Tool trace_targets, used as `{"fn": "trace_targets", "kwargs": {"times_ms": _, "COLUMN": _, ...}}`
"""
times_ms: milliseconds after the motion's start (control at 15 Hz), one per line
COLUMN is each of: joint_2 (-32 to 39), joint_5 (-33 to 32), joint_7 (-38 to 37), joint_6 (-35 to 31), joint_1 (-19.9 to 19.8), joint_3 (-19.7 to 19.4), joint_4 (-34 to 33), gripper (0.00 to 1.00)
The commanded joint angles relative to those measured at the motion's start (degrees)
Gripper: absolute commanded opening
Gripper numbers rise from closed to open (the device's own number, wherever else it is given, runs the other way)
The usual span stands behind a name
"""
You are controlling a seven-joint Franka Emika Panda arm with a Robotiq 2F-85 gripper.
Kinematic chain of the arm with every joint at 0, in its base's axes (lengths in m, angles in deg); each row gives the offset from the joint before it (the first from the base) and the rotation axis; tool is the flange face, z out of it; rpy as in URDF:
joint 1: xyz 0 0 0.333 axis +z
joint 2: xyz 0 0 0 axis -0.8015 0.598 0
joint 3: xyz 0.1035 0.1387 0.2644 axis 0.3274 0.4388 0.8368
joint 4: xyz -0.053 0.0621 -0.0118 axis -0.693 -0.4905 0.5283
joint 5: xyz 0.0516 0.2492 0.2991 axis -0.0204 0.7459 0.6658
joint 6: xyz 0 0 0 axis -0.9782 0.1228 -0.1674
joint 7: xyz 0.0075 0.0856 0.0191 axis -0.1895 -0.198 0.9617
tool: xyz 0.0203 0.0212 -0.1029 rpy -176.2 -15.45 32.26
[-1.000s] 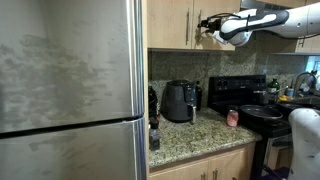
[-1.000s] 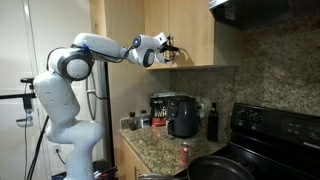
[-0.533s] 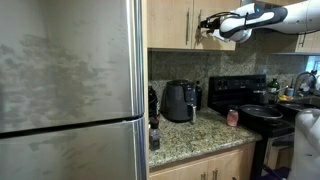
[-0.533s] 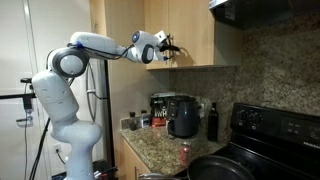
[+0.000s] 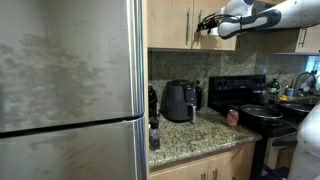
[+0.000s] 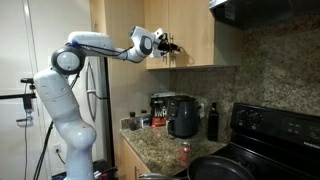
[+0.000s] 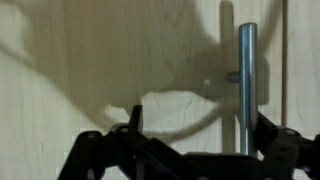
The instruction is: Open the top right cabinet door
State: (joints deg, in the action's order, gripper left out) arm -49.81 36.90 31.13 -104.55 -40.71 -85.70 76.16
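The top right cabinet door (image 5: 255, 42) is a light-wood panel; it also shows in the other exterior view (image 6: 195, 35) and fills the wrist view (image 7: 120, 50). Its slim silver bar handle (image 7: 246, 70) stands upright. My gripper (image 5: 204, 24) is up at the handle in both exterior views (image 6: 170, 45). In the wrist view my gripper (image 7: 200, 118) is open, and the handle stands between the two black fingers, close to the one at the right of the picture. The fingers are not closed on it.
The matching door (image 5: 168, 22) hangs next to it. A stainless fridge (image 5: 70, 80) stands beside the cabinets. Below are a granite counter (image 5: 190, 135) with a black air fryer (image 5: 180, 100), a red can (image 5: 232, 117) and a black stove (image 5: 250, 100). A range hood (image 6: 260, 10) juts out nearby.
My gripper has turned a little but stayed at about the same place by the cabinet handles. The door has not moved.
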Motion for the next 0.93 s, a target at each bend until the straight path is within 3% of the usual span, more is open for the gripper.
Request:
{"fn": "trace_targets", "kwargs": {"times_ms": 0, "joint_2": 3.5, "joint_5": -11.1, "joint_7": -6.8, "joint_6": 3.9, "joint_1": -7.5, "joint_3": 3.9, "joint_4": -5.7, "gripper": 1.00}}
{"fn": "trace_targets", "kwargs": {"times_ms": 67, "joint_2": 3.1, "joint_5": -14.2, "joint_7": -8.1, "joint_6": 3.8, "joint_1": -8.4, "joint_3": 4.7, "joint_4": -5.7, "gripper": 1.00}}
{"fn": "trace_targets", "kwargs": {"times_ms": 133, "joint_2": 2.8, "joint_5": -16.7, "joint_7": -8.8, "joint_6": 3.3, "joint_1": -8.8, "joint_3": 4.9, "joint_4": -5.7, "gripper": 0.75}}
{"fn": "trace_targets", "kwargs": {"times_ms": 333, "joint_2": 1.3, "joint_5": -23.7, "joint_7": -11.9, "joint_6": -0.5, "joint_1": -10.7, "joint_3": 5.0, "joint_4": -4.3, "gripper": 0.64}}
{"fn": "trace_targets", "kwargs": {"times_ms": 533, "joint_2": 0.3, "joint_5": -28.4, "joint_7": -15.1, "joint_6": -6.7, "joint_1": -11.2, "joint_3": 3.9, "joint_4": -2.0, "gripper": 0.44}}
{"fn": "trace_targets", "kwargs": {"times_ms": 867, "joint_2": 0.2, "joint_5": -35.8, "joint_7": -24.6, "joint_6": -16.5, "joint_1": -16.2, "joint_3": 4.2, "joint_4": -0.6, "gripper": 0.11}}
